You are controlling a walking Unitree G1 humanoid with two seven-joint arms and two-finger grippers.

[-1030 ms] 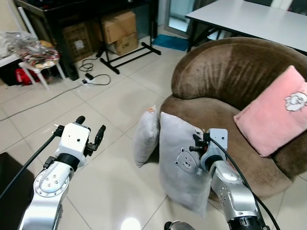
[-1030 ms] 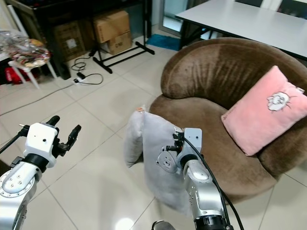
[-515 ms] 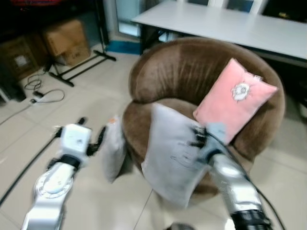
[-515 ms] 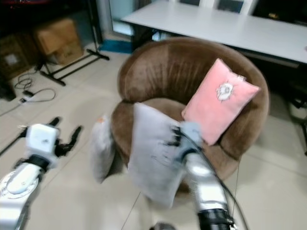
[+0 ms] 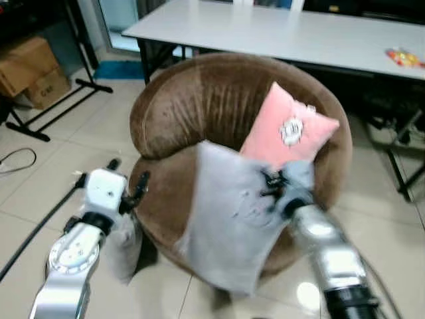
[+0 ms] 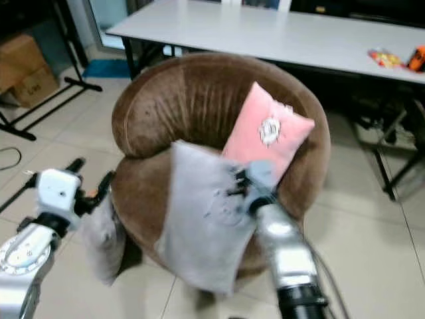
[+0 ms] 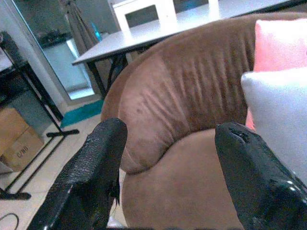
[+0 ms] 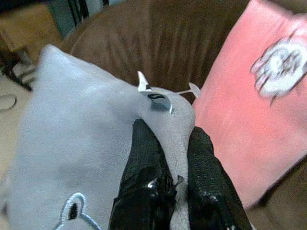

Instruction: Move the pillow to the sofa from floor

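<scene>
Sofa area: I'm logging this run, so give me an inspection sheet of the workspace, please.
Surface: brown round sofa on a pale tiled floor.
Job's things: grey pillow held up over the sofa's front edge.
Clutter: pink pillow leaning on the backrest; second grey pillow on the floor beside the sofa.
Grippers: right gripper, fingers pinching the grey pillow's top corner; left gripper open, holding nothing, facing the sofa.
Cables: black cable along the left arm.
Surroundings: white table behind; cardboard box at left.

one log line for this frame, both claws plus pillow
right claw: shut on grey pillow, held over brown sofa | left claw: open, empty | pink pillow: on sofa
</scene>
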